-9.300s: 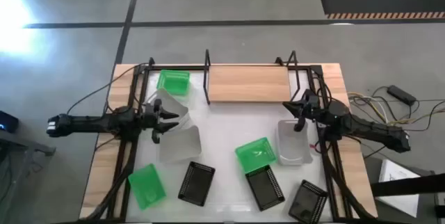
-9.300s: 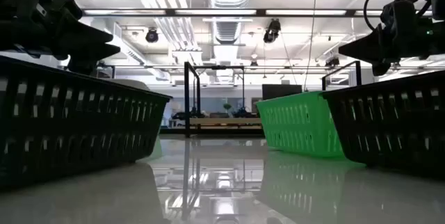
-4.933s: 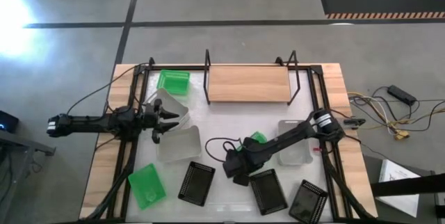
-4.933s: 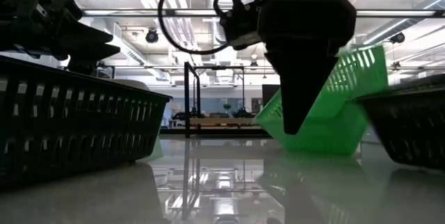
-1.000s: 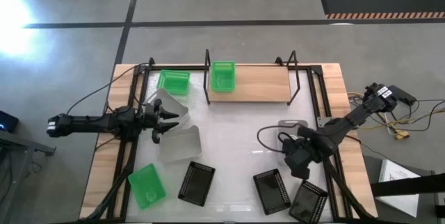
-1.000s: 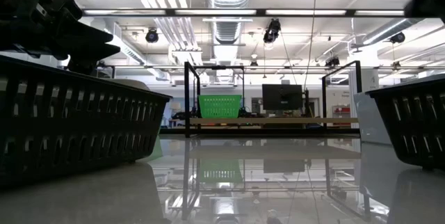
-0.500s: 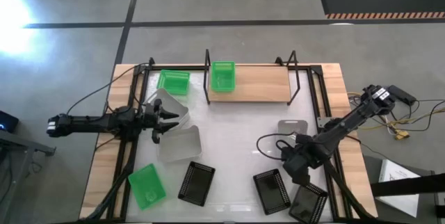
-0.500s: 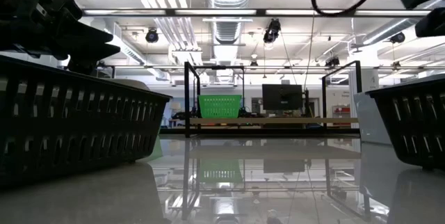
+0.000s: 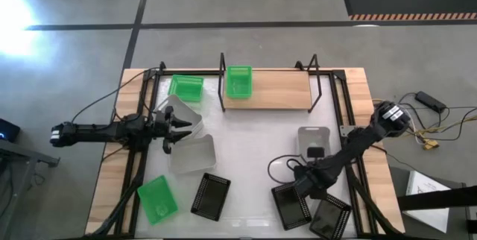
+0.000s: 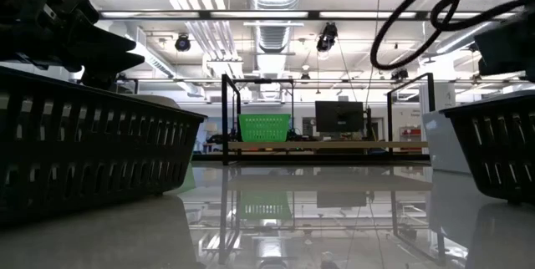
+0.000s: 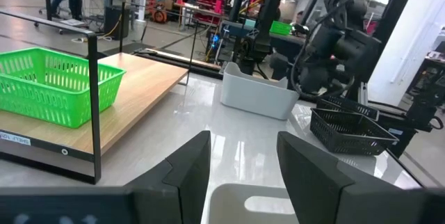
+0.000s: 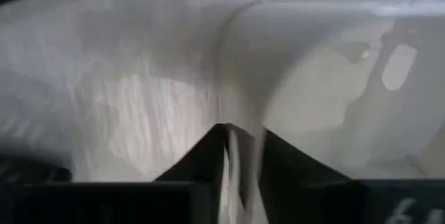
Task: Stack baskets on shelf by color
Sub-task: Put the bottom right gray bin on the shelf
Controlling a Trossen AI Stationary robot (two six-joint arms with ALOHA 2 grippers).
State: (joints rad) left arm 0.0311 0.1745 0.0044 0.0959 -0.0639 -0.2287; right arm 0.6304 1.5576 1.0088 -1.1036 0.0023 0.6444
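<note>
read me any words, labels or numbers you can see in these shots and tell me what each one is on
None can be read for certain.
Shelf: a small white label on the front edge of its plank, lettering too small to read.
Right wrist view: pale marks at one corner, too blurred to read.
Green basket and black baskets: no lettering visible.

Glossy white surface (image 10: 276,219) mirrors things; shelf (image 9: 272,89) is matt pale wood in black metal rods; baskets (image 9: 238,81) perforated plastic.
</note>
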